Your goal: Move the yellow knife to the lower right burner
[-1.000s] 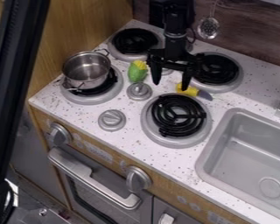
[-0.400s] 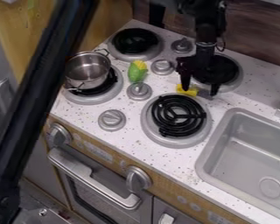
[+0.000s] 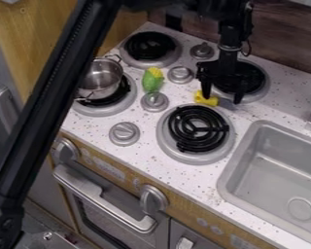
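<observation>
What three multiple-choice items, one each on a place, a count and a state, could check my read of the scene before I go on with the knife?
1. Where is the yellow knife?
A) In the sink
B) Between the lower right burner and the upper right burner
C) On the lower right burner

2. How many burners are there?
A) Two
B) Three
C) Four

3. How is the gripper?
A) Open
B) Shut on the pot
C) Shut on nothing

1: B, its yellow handle shows on the counter in the gap between those two.
2: C, the upper left burner and lower left burner join the right pair.
3: A, its fingertips stand well apart.
</observation>
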Controlling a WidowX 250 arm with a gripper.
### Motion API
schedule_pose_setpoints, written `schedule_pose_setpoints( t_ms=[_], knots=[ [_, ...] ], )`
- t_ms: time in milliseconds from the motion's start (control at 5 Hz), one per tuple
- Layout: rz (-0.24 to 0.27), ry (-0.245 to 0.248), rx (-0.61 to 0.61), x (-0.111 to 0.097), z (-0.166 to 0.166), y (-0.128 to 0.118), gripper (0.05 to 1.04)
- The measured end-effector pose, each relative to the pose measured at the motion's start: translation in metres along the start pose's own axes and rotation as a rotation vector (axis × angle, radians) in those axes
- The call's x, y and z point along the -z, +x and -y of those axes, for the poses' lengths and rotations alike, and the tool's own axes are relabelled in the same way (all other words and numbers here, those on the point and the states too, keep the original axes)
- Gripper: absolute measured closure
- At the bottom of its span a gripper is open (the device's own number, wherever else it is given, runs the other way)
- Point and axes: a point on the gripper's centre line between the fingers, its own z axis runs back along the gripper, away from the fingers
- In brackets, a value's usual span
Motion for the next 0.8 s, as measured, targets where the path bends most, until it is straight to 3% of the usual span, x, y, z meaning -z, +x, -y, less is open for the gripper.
schedule_pose_setpoints(
  t_ms=[200, 400, 800],
  knots=[
    [0.011, 0.01, -0.007, 0.001, -0.001, 0.006, 0.087],
    [0.003, 0.083, 0.008, 0.003, -0.011, 0.008, 0.087],
    [-0.004, 0.172, 0.041, 0.009, -0.032, 0.002, 0.087]
  ],
)
